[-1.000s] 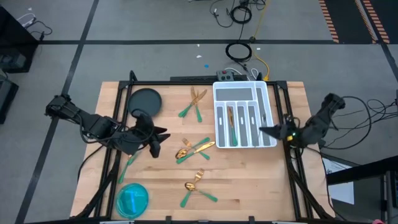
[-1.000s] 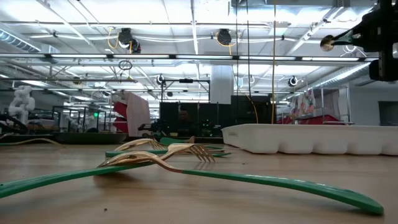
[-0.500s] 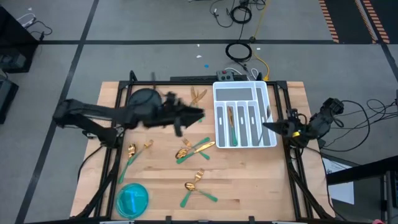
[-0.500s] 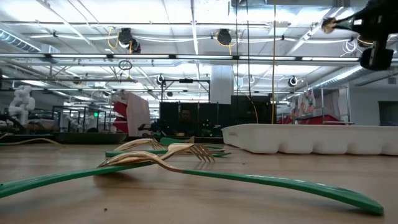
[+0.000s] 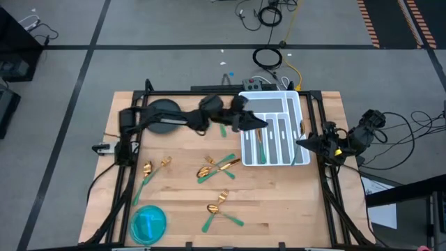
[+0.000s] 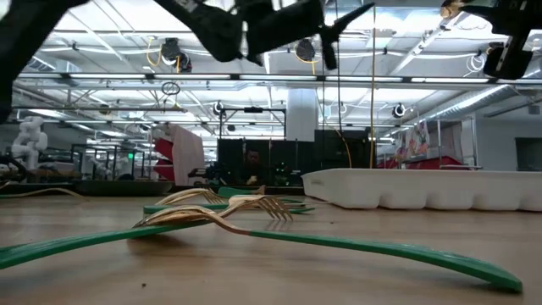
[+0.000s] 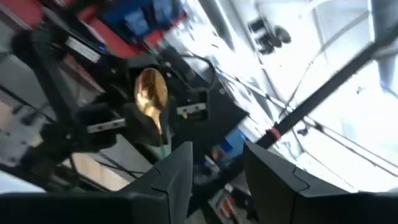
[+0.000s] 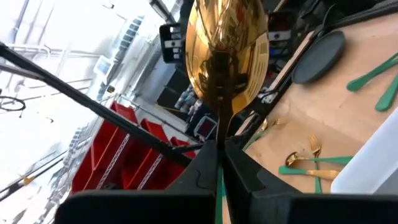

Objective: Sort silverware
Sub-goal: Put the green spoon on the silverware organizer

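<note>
The silverware has gold heads and green handles. Loose pieces lie on the wooden table in small heaps (image 5: 217, 167), (image 5: 221, 206), (image 5: 155, 169). One more lies in the white tray (image 5: 270, 129). My left gripper (image 5: 261, 124) hovers over the tray's left side, open, with nothing between its fingers (image 7: 217, 155). My right gripper (image 5: 301, 143) is at the tray's right edge, shut on a spoon (image 8: 227, 50). The spoon also shows in the left wrist view (image 7: 151, 93). My right gripper pinches the spoon's green handle (image 8: 219, 177) between its two fingers. The fingers point about level toward the table's left and lie across the handle. The gold bowl (image 6: 447, 10) sticks out to the side of the fingers. The spoon is lifted clear, high above the table.
A dark round plate (image 5: 162, 113) sits at the far left under my left arm. A blue round dish (image 5: 148, 223) stands at the near left corner. Two knives (image 5: 223, 129) lie beside the tray, partly under the left arm. Cables lie on the floor beyond the far edge.
My left arm has swung fast from the table's left part, by the plate, toward the right and far side, to the tray. Its gripper has tipped up from pointing down. A fork and a spoon it covered now show. My right gripper has risen slightly with the spoon.
</note>
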Controlling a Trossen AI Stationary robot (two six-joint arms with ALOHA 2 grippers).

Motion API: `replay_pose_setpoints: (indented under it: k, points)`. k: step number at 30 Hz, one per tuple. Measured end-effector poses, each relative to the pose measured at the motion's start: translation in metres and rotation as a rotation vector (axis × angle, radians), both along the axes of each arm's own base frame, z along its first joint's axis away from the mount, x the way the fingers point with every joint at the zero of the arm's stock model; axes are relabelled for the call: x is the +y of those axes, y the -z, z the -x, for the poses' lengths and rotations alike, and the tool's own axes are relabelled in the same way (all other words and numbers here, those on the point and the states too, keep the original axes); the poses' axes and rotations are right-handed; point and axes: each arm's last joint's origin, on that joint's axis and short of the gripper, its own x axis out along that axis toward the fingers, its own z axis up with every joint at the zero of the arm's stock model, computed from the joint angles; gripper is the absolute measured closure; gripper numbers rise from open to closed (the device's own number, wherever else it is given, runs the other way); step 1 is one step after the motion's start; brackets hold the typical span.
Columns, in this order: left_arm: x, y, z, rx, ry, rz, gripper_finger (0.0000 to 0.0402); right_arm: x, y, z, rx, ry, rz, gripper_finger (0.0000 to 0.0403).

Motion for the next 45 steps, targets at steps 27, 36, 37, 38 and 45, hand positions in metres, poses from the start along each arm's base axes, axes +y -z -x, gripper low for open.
replay_pose_setpoints:
  k: [27,36,37,38,45]
  points:
    - [0.007,0.006,-0.074,-0.135,0.020,-0.188,0.0253,0.012,-0.015,-0.010,-0.104,-0.090,0.109,0.0402]
    - [-0.009,0.004,-0.076,-0.151,0.047,-0.188,0.0253,0.019,-0.019,-0.018,-0.124,-0.112,0.124,0.0402]
    - [-0.011,0.004,-0.076,-0.151,0.048,-0.187,0.0253,0.020,-0.019,-0.019,-0.124,-0.112,0.125,0.0403]
    - [-0.013,0.005,-0.077,-0.150,0.044,-0.185,0.0253,0.021,-0.019,-0.020,-0.123,-0.117,0.128,0.0403]
    - [-0.022,0.004,-0.078,-0.163,0.028,-0.199,0.0253,0.030,-0.020,-0.030,-0.123,-0.135,0.130,0.0403]
